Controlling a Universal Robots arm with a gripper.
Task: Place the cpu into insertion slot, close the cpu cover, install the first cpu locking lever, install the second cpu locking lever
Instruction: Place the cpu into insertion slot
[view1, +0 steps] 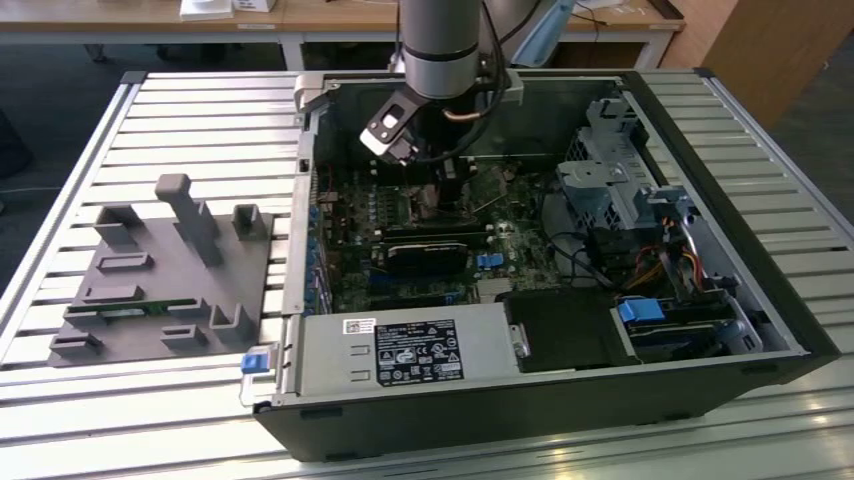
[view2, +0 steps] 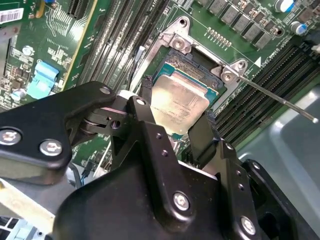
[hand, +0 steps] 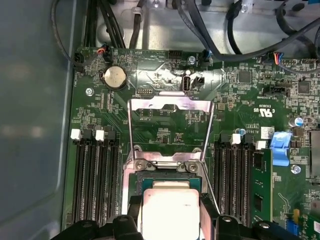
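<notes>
My gripper (view2: 176, 111) reaches down into the open computer case (view1: 694, 380), in the exterior view near the board's middle (view1: 451, 190). Its two black fingers (view2: 144, 102) clamp the cpu (view2: 180, 100), a silvery square chip, from opposite sides. The chip sits at, or just above, the insertion slot (view2: 192, 64); a strip of the socket shows beyond the chip's edge. In the first wrist view the cpu (hand: 170, 212) lies between the fingers, and the cpu cover (hand: 172, 104), a silver frame with a big window, stands swung open behind the slot (hand: 165, 176). A thin locking lever (view2: 280, 100) sticks out sideways, unlatched.
Long black memory slots (hand: 95, 180) flank the socket on both sides. A blue connector (hand: 281, 147) and cables (hand: 210, 30) lie near the board's edge. The power supply (view1: 407, 350) and a drive cage (view1: 607, 190) crowd the case. A grey fixture block (view1: 167, 275) stands on the table at the exterior view's left.
</notes>
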